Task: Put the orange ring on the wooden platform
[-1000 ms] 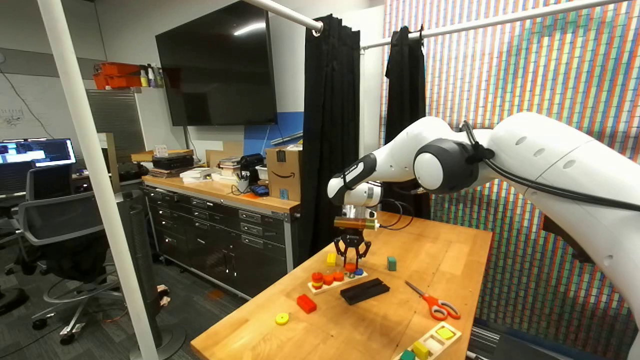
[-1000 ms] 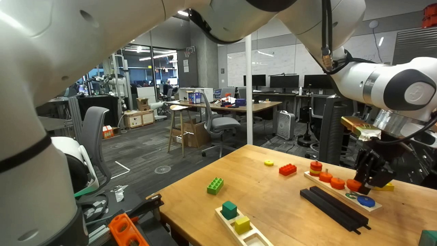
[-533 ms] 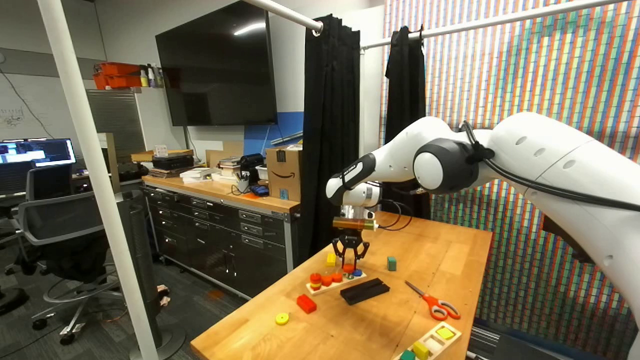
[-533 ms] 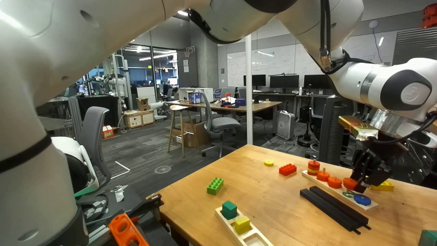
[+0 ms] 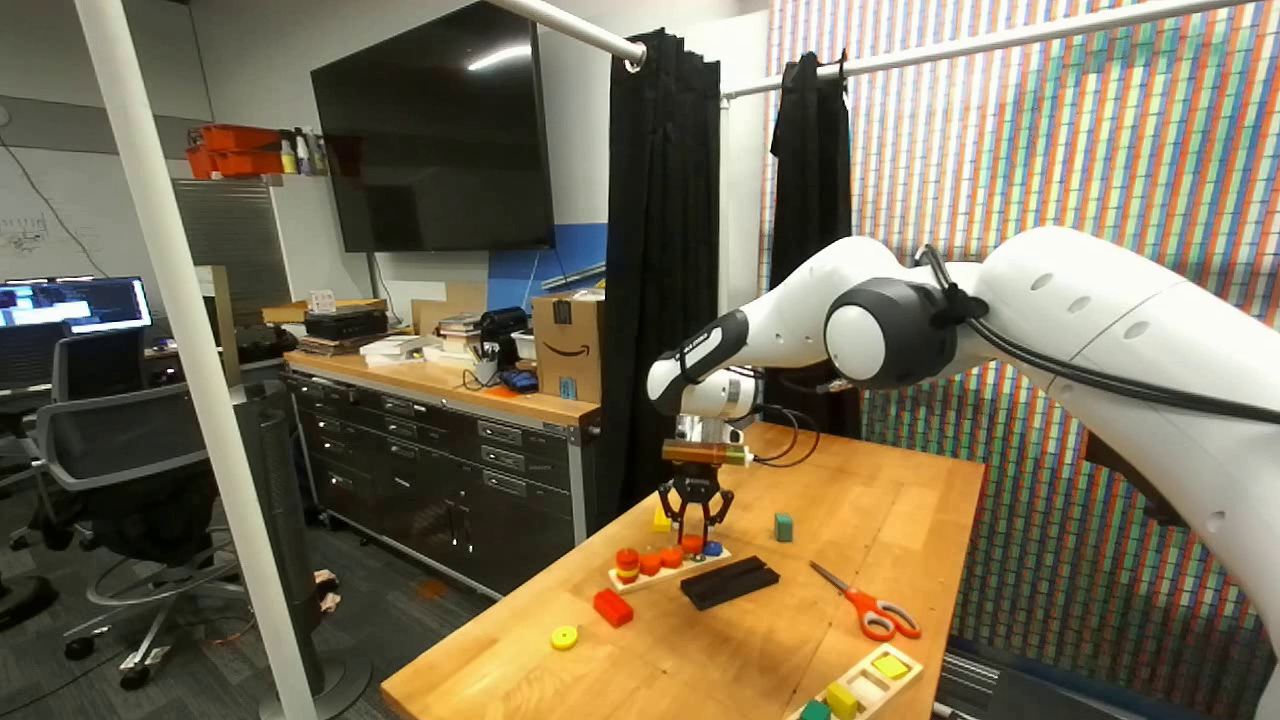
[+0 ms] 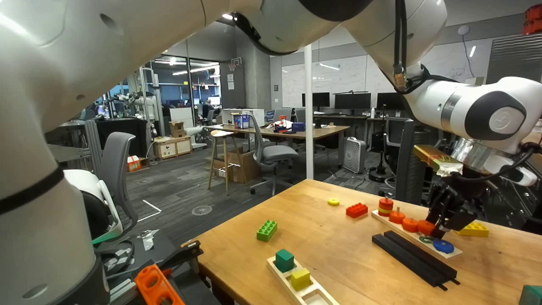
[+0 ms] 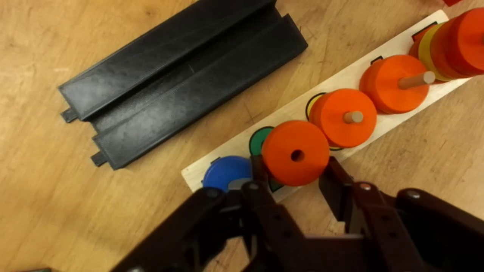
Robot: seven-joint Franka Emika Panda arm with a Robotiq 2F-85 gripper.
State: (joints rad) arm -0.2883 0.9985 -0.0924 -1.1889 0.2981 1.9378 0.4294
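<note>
My gripper [image 7: 297, 170] is shut on an orange ring [image 7: 296, 153], a disc with a dark centre hole. No peg shows through the hole. The ring is over the wooden platform [image 7: 289, 113], above a printed green circle. It also shows in both exterior views, as the ring [image 5: 691, 544] and the ring [image 6: 425, 228]. The pale platform [image 6: 453, 255] bears several orange rings on pegs and a blue disc [image 7: 227, 172] at its end beside my left finger. Whether the held ring touches a peg is hidden beneath it.
A black grooved rectangle [image 7: 181, 83] lies close alongside the platform. A yellow brick [image 6: 474, 229] is behind the gripper. A red brick [image 6: 357, 210], yellow disc [image 6: 333, 202], green brick [image 6: 267, 231], scissors [image 5: 878, 622] and block tray [image 6: 313, 292] lie elsewhere on the table.
My gripper, with the ring still held, has shifted left in both exterior views. The wooden platform has slid the same way, a little along the table. The black rectangle has not moved.
</note>
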